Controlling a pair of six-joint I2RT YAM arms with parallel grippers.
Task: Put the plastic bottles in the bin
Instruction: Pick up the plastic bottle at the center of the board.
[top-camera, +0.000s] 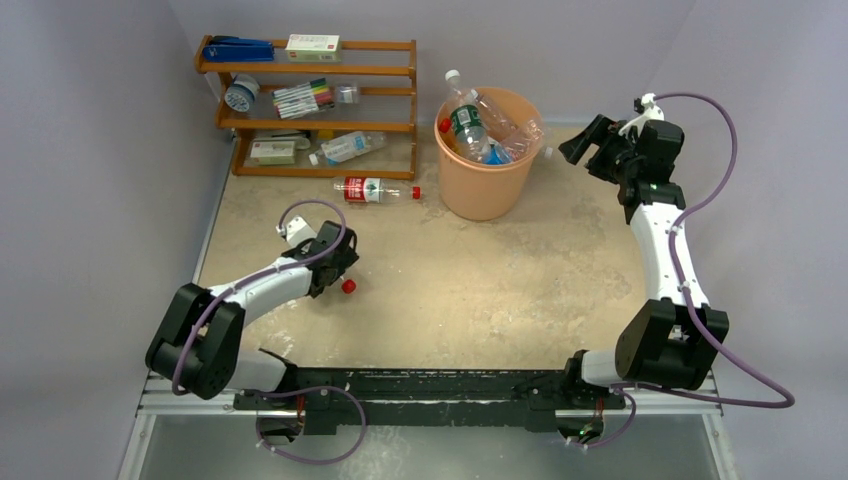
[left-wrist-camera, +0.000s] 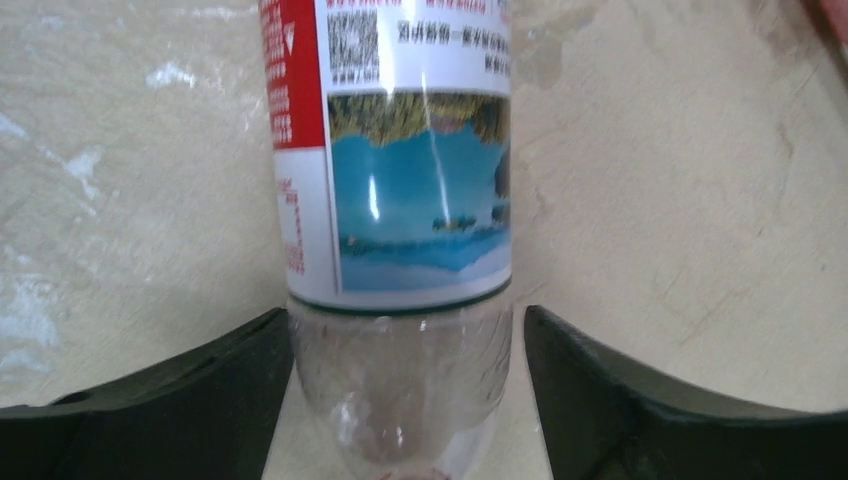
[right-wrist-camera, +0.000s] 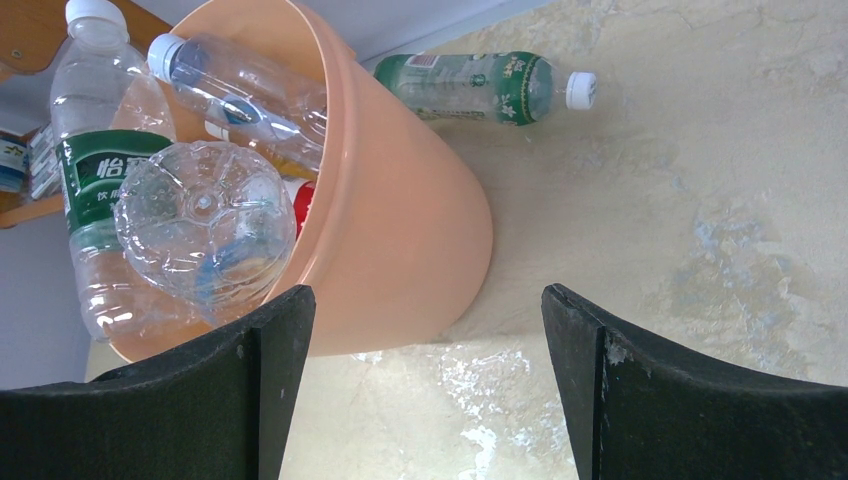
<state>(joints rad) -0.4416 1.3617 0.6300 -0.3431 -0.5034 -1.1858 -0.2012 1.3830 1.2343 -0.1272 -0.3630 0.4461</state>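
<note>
A clear plastic bottle (left-wrist-camera: 400, 200) with a red, white and blue label lies on the table between the fingers of my left gripper (left-wrist-camera: 406, 310). The left finger touches it and a narrow gap shows at the right finger. From above, my left gripper (top-camera: 338, 268) covers this bottle and only its red cap (top-camera: 348, 287) shows. The orange bin (top-camera: 485, 190) holds several bottles (top-camera: 470, 125). My right gripper (top-camera: 590, 145) hangs open and empty just right of the bin (right-wrist-camera: 400, 200). A red-labelled bottle (top-camera: 375, 189) lies left of the bin. A green-labelled bottle (right-wrist-camera: 480, 85) lies behind the bin.
A wooden shelf (top-camera: 310, 70) at the back left carries marker pens (top-camera: 303, 98), small boxes, tape and one more clear bottle (top-camera: 350, 147). Grey walls close in the table at the back and on both sides.
</note>
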